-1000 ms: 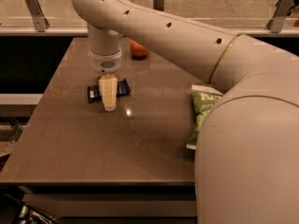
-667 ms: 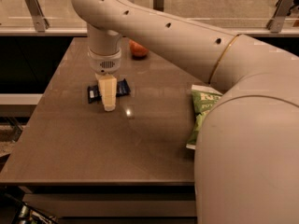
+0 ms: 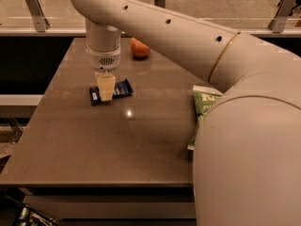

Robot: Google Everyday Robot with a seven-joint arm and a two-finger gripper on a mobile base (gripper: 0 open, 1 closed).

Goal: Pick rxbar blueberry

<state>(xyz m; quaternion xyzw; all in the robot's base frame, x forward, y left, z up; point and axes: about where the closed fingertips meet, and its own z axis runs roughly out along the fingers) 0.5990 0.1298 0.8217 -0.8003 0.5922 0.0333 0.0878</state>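
Hovering over the far-left part of the brown table [image 3: 94, 159], the gripper [image 3: 106, 96] is pointing straight down onto the rxbar blueberry [image 3: 122, 88]. The bar is lying flat on the tabletop, its white end patch facing left and its dark blue end showing to the right of the gripper. The gripper is covering the middle of the bar. Whether the gripper is apart, together or clamped on the bar cannot be told from this view.

Compared with one second ago, the gripper's lower end is reaching less far toward the near side. It was then extending past the bar's near edge onto the table and is now ending at about that edge. The bar is lying slightly further right and is turned a little.

The robot arm [image 3: 188, 36] is crossing the view from lower right to upper left. An orange round object [image 3: 140, 47] is sitting behind the gripper, apart from it. A green chip bag [image 3: 203, 108] is lying at the right, partly hidden by the arm.
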